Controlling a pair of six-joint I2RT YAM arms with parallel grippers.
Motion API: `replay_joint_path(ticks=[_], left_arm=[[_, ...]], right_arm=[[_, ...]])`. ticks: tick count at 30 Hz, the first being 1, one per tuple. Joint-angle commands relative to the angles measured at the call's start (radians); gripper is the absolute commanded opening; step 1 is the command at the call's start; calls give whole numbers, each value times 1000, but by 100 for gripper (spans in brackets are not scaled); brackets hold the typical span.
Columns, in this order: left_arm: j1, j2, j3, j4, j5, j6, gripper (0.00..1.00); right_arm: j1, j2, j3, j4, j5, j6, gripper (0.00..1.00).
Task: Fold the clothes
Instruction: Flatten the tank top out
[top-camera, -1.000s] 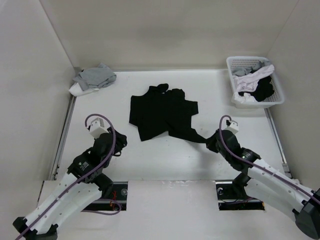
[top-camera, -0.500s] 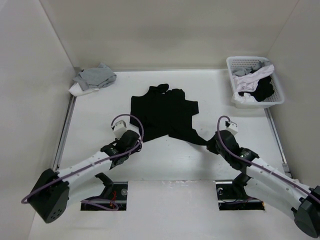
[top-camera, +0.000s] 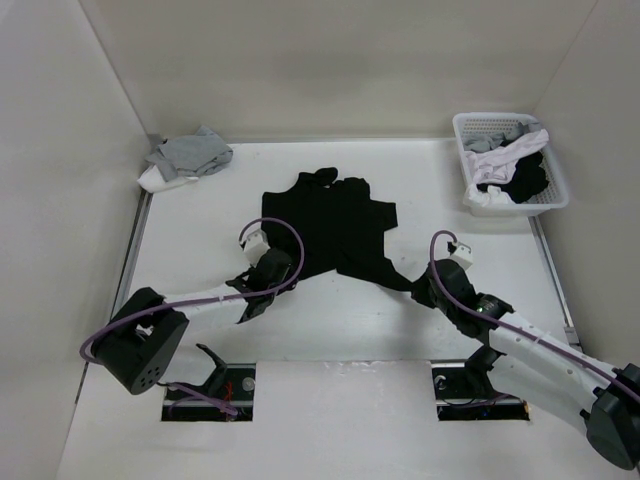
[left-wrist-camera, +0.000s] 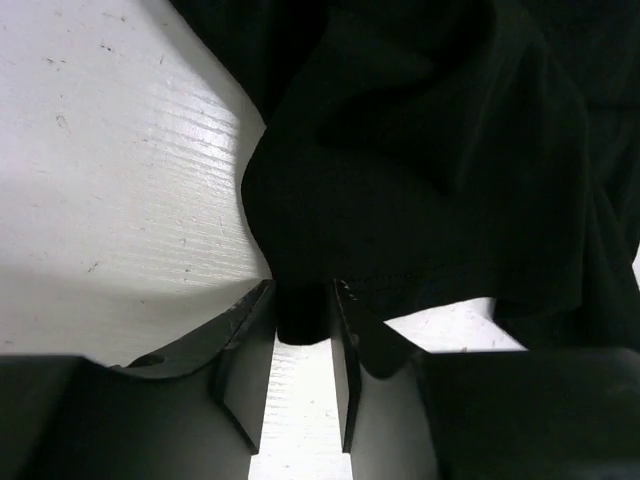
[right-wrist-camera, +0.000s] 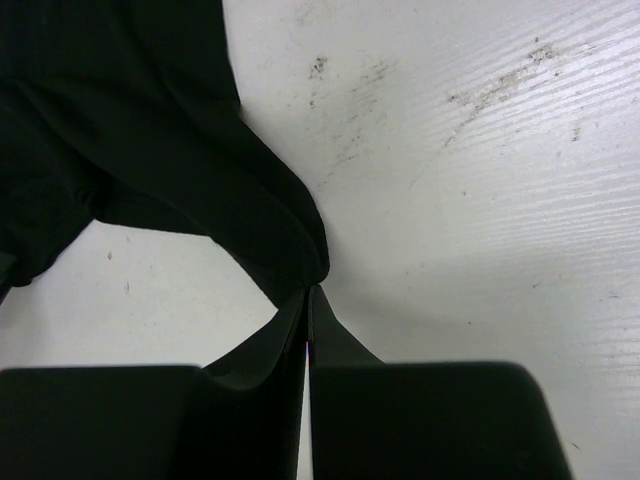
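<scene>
Soft, thin black T-shirt (top-camera: 325, 225), likely limp: your right claw (right-wrist-camera: 308, 290) pinches a corner; your left claw (left-wrist-camera: 300, 297), narrow, straddles the hem.

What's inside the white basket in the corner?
The white basket holds a jumble of white, grey and black garments. Whatever lies underneath them is covered.

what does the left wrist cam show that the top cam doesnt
Only the left wrist view: the left hand's two fingers standing apart, with a bunched edge of the black T-shirt between them.
Only the top view: the shirt's whole spread outline, the right hand at its near right corner, the grey garment at the far left, and the white basket of clothes at the far right.
Both: the black shirt, the left hand at its near left edge, and the white table.
</scene>
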Motion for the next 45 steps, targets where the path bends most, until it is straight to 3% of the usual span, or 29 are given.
replay_joint_path(ticks=[1,10,15,19,23,27,31,36,40,42,45], left_arm=[[6,-8,16,7,22,-2,23],[25,-93,2,-33,25,7,4],[12,-315,106,-172,16,75,0],[-11,-562,268,-352,-56,182,0],[-37,-703,494,-459,-151,314,0],[-58,-754,698,-438,-211,409,0],[-43,-751,853,-325,-229,498,1],[-47,-697,956,-265,-212,544,2],[-40,-625,942,-214,-242,593,3],[-8,-553,924,-168,-248,618,3],[102,-400,869,-137,-176,560,3]], right_arm=[[5,-12,19,46,1,-10,4],[5,-24,18,52,1,-10,4],[28,-91,74,28,18,-46,2],[89,-238,235,-93,93,-98,0],[232,-312,550,-241,290,-204,0],[468,-269,890,-238,519,-368,0],[722,-144,1147,-87,723,-642,0],[856,5,1275,212,806,-1020,0],[796,73,1268,372,747,-1174,0],[643,111,1268,361,668,-1156,0],[362,206,1274,195,454,-951,0]])
